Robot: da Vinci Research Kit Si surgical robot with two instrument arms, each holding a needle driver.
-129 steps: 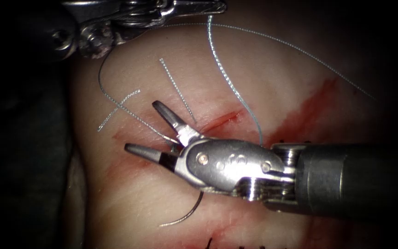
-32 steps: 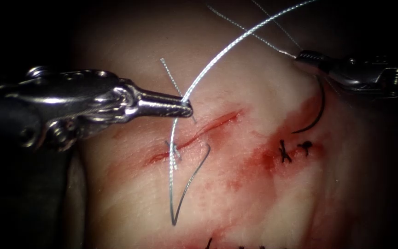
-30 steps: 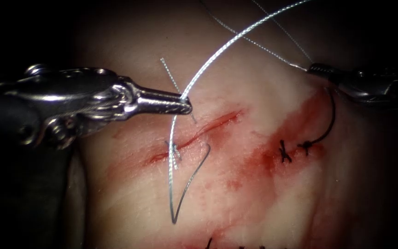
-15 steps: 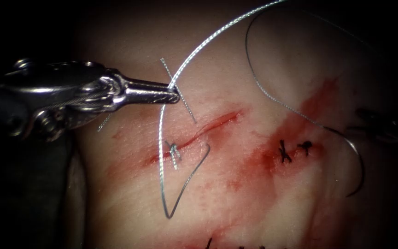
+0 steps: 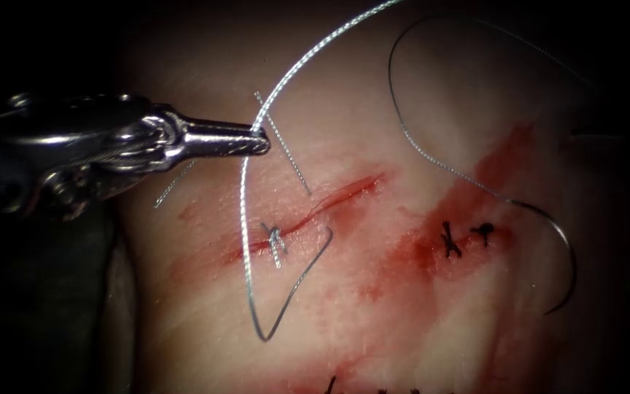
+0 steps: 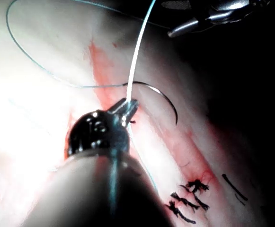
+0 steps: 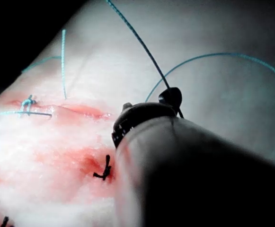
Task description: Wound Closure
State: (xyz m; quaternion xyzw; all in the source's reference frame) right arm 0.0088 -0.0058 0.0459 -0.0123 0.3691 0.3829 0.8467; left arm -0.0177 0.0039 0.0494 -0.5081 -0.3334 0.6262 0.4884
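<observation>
- My left gripper: jaws clamped on the thread, left of the cut.
- Knot: sat on the cut.
- Needle: lay free on the tissue, far right.
- My right gripper: held nothing; jaw state I could not tell.

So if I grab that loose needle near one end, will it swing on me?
Likely stiff: the needle shows an even curve, lying free on the tissue right of the cut, not in it. Thin and curved, it may pivot in a grip. Its thread loops slackly, so little drag, though the left tool holds that thread. The right tool seems empty.
</observation>
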